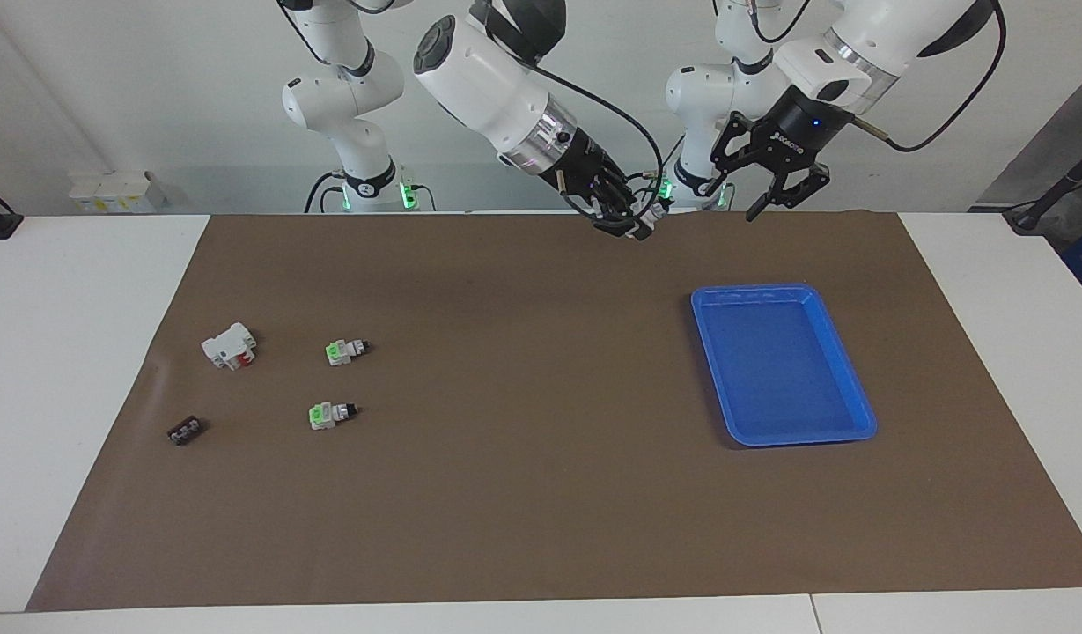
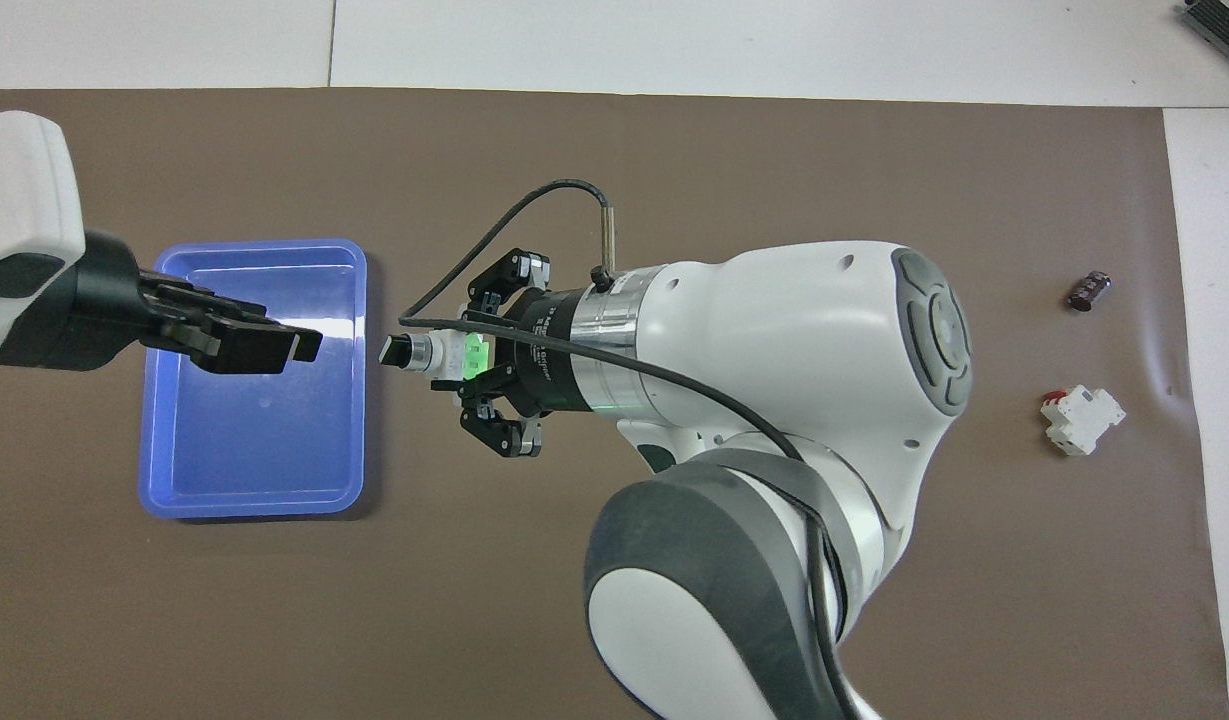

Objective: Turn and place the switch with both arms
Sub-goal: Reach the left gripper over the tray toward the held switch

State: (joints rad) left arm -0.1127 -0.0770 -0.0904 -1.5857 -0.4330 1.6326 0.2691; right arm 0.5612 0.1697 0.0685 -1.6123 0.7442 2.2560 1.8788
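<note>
My right gripper hangs above the mat's middle, at the robots' edge, shut on the switch. The switch's green face lies at the fingers and its black knob points toward the left arm's end. My left gripper is level with it in the air, over the blue tray in the overhead view. It is open, holds nothing, and a short gap separates it from the knob. Two more switches lie on the mat toward the right arm's end.
A white block with a red part and a small black piece lie near the mat's edge at the right arm's end. The blue tray has nothing in it.
</note>
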